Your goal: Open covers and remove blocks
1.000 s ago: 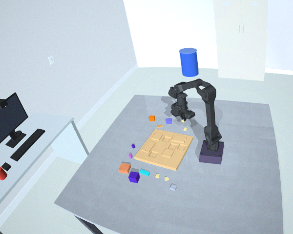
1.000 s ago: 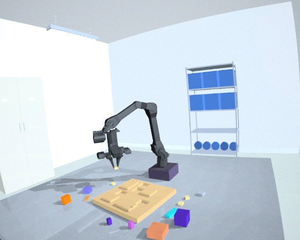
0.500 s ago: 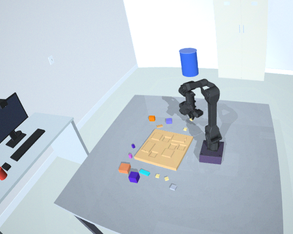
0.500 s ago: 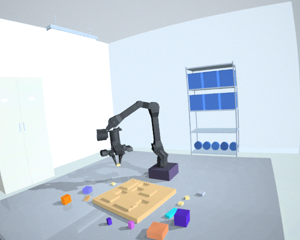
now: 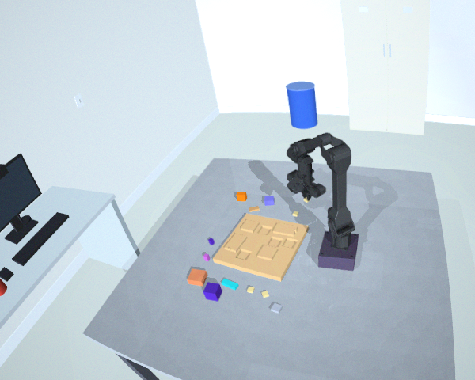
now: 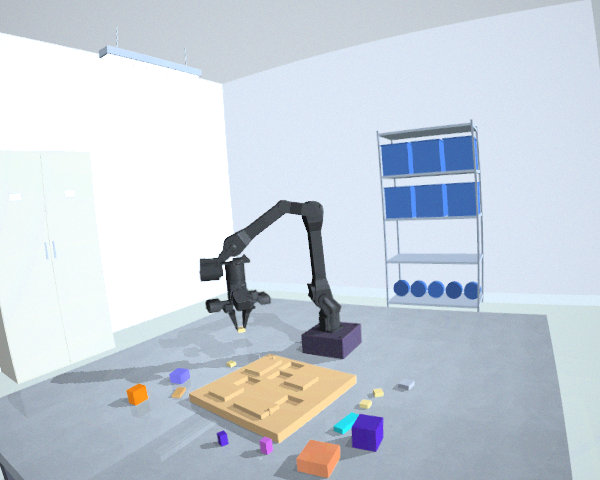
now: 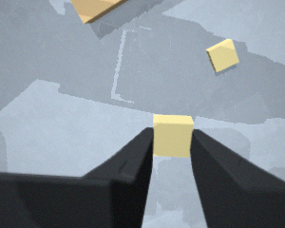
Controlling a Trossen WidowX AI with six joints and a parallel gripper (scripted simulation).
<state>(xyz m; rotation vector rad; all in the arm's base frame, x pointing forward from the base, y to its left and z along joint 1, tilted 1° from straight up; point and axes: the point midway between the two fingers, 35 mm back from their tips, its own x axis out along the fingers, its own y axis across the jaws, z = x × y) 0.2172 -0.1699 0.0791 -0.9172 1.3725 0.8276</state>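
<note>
My gripper (image 5: 305, 199) (image 6: 241, 328) (image 7: 171, 136) is shut on a small pale yellow block (image 6: 241, 330) (image 7: 172, 140) and holds it above the table, off the board's far edge. The tan puzzle board (image 5: 286, 254) (image 6: 331, 382) (image 7: 97, 7) lies flat; its raised tan covers stand beside several uncovered wells that look empty. Another pale yellow block (image 5: 295, 214) (image 6: 231, 364) (image 7: 223, 55) rests on the table near the board's far edge. Two more, one pale block (image 5: 250, 289) (image 6: 365, 404) and a second pale block (image 5: 265, 293) (image 6: 377, 392), rest off its near side.
An orange cube (image 5: 241, 196) (image 6: 137, 394), a lavender block (image 5: 269, 200) (image 6: 179, 376) and a thin tan-orange piece (image 5: 253, 209) lie past the board. A salmon block (image 5: 197, 277), a purple cube (image 5: 212, 291), a cyan bar (image 5: 229, 283) and a grey piece (image 5: 275, 307) lie on the near side.
</note>
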